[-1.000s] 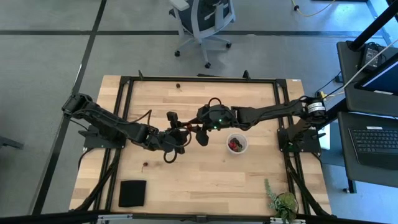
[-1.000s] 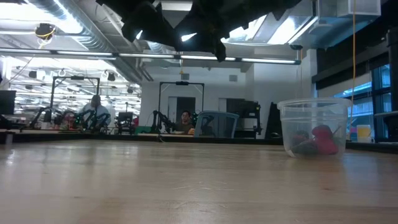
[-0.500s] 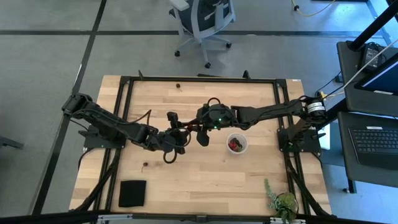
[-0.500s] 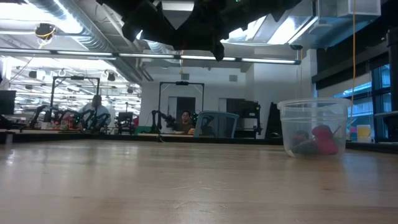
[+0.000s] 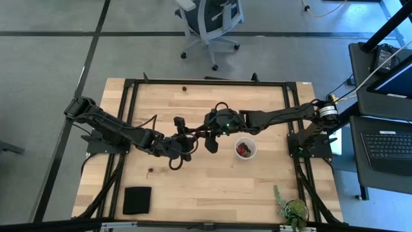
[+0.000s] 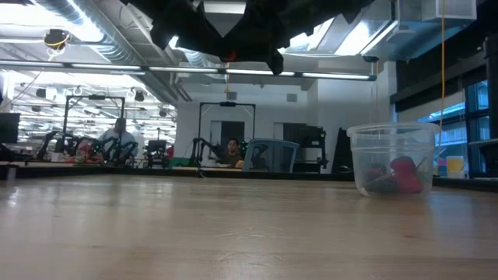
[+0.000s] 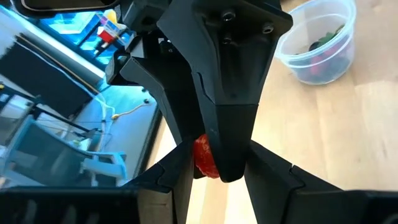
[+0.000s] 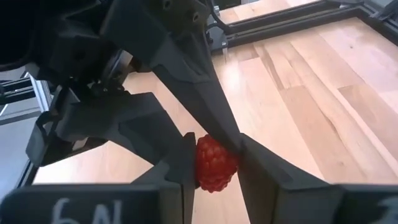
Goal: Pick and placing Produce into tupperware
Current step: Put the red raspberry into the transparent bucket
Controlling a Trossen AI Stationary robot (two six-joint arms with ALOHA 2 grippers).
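Observation:
A red raspberry (image 8: 216, 163) hangs above the middle of the table, between my two grippers, which meet tip to tip. My right gripper (image 8: 217, 171) comes from the table's right and is shut on it. My left gripper (image 7: 217, 174) comes from the left; its fingers stand apart around the berry (image 7: 204, 157) and one right finger. I cannot tell whether they touch the berry. The translucent round tub (image 5: 245, 149) stands on the table just right of the grippers, with red and dark fruits (image 5: 242, 150) inside. The tub also shows in the low view (image 6: 393, 159). My right gripper pinches the raspberry's two sides (image 8: 200, 163) between its two fingers. The fingers come roughly level from the table's right. The berry is lifted well clear of the table, as its place in the low view (image 6: 227, 55) shows. A left finger's tip (image 8: 233, 142) lies right beside it.
A flat black pad (image 5: 137, 200) lies at the near left and a green plant (image 5: 293, 207) at the near right. Small dark round things lie at the far edge (image 5: 184, 89) and near the left arm (image 5: 150, 171). Bare wood lies below the grippers.
Both grippers have stayed tip to tip above the table's middle. In the low view, the berry's red now shows under the dark fingers where it did not a second ago.

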